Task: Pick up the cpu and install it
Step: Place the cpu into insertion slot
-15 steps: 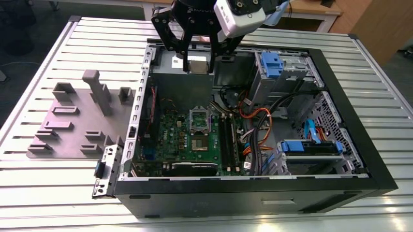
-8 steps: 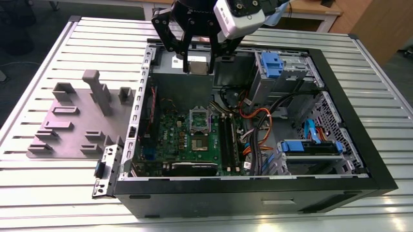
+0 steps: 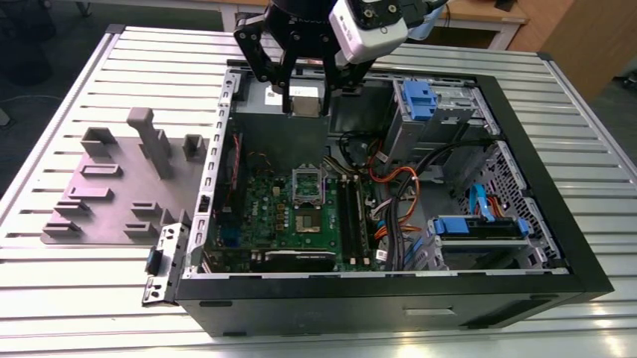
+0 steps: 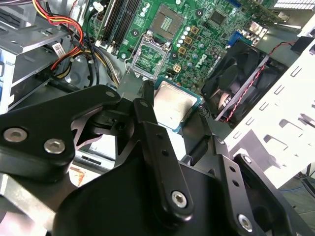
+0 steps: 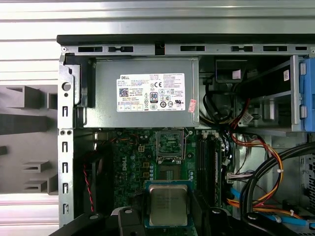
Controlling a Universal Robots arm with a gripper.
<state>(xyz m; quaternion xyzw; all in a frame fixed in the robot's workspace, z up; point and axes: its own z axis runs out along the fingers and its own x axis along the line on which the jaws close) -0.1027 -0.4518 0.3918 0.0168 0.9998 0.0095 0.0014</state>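
Currently the gripper (image 3: pixel 304 103) has its fingers clamped on the cpu (image 5: pixel 168 205), holding it aloft over the open computer case (image 3: pixel 398 302), above the motherboard's empty socket (image 5: pixel 170 143).

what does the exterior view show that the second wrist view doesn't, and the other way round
Exterior view adds: blue drive caddies. Second wrist view adds: the round black fan. Both share: the grey moulded plastic fixture tray outside the black computer case, the gripper shut on the flat square silver cpu, and the green motherboard with its hinged silver socket frame.
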